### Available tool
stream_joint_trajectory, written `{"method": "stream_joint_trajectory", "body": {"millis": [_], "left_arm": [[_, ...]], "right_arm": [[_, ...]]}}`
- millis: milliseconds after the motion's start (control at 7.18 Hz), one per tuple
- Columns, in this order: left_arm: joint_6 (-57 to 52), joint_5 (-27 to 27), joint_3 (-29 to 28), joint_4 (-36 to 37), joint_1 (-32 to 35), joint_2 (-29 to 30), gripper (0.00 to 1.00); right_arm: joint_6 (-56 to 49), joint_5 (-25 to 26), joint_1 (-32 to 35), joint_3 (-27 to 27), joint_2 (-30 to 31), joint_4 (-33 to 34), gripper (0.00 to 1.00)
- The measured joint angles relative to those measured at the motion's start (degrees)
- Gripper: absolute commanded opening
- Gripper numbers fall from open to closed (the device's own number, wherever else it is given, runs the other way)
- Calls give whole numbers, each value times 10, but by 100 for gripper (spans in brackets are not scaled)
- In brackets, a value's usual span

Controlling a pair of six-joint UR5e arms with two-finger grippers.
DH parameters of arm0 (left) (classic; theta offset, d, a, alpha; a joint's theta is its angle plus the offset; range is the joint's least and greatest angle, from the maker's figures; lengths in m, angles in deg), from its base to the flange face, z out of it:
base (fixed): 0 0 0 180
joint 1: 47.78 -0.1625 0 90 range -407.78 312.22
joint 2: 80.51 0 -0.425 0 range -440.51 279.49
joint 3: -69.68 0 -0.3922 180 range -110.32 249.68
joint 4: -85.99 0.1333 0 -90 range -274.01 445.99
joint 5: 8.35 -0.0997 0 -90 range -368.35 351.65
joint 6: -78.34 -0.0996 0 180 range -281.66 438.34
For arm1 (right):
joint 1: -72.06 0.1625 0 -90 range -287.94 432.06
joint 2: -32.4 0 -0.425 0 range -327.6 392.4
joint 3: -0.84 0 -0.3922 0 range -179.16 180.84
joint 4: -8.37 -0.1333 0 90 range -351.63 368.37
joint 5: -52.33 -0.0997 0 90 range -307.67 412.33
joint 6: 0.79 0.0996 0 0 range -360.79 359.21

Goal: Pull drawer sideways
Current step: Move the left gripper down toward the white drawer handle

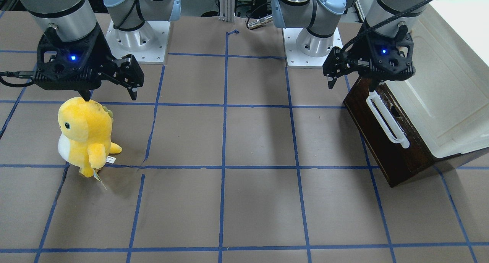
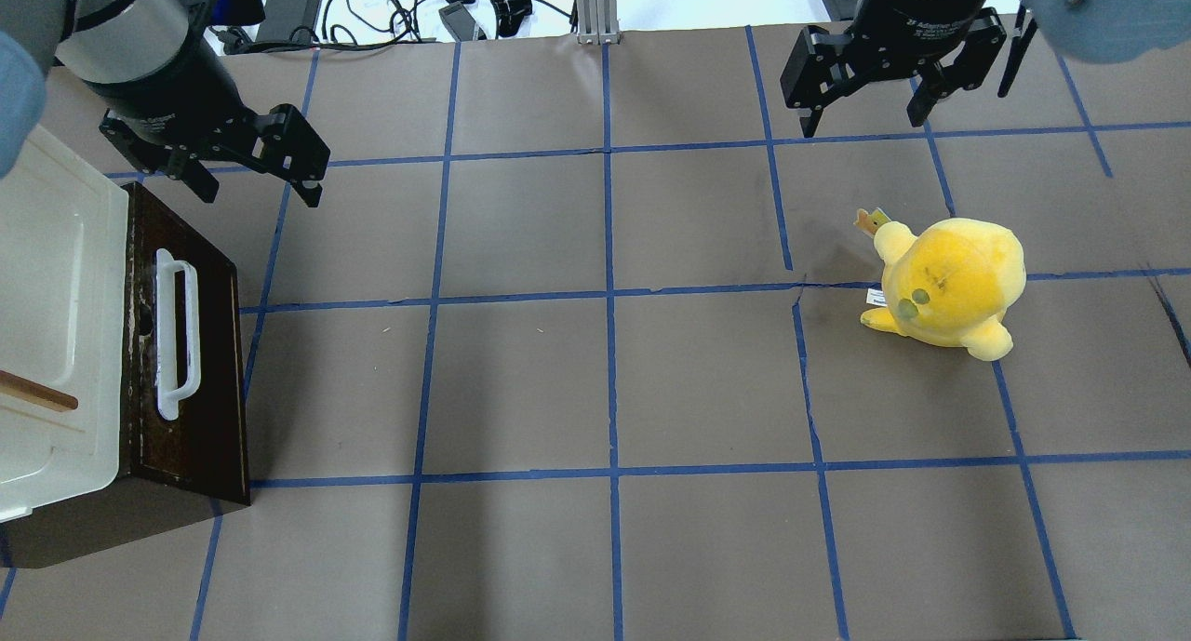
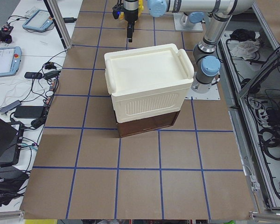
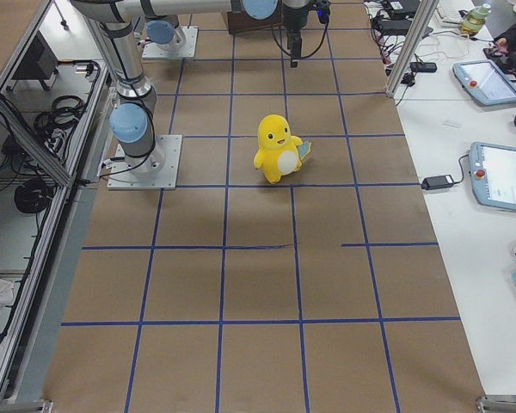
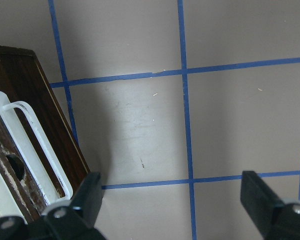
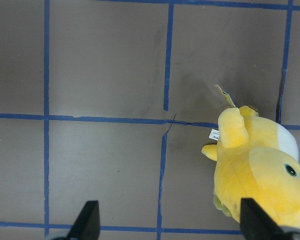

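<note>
The drawer's dark brown front panel (image 2: 200, 380) with its long white bar handle (image 2: 175, 329) faces the table's middle at the far left; it also shows in the front view (image 1: 386, 148) and the left wrist view (image 5: 25, 100). It looks pushed in, and no pale inner tray shows. My left gripper (image 2: 256, 185) is open and empty, hovering just beyond the handle's far end without touching it. In the left wrist view the handle (image 5: 35, 145) lies beside one finger (image 5: 87, 192). My right gripper (image 2: 863, 118) is open and empty, high over the right side.
A cream-white open box (image 2: 56, 278) sits on top of the drawer's case, with a thin brown stick (image 2: 37, 392) showing over it. A yellow plush toy (image 2: 949, 283) stands on the right, below my right gripper. Blue tape lines grid the brown table (image 2: 605, 380).
</note>
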Motion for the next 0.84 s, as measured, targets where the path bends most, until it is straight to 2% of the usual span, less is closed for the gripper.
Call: {"method": "stream_joint_trajectory", "body": {"millis": [557, 835], "left_arm": [[27, -1, 5, 20, -5, 21, 100], [108, -41, 14, 34, 5, 37, 100]], "right_arm": [[0, 0, 0, 0, 0, 0, 100], [0, 0, 0, 0, 0, 0, 100]]}}
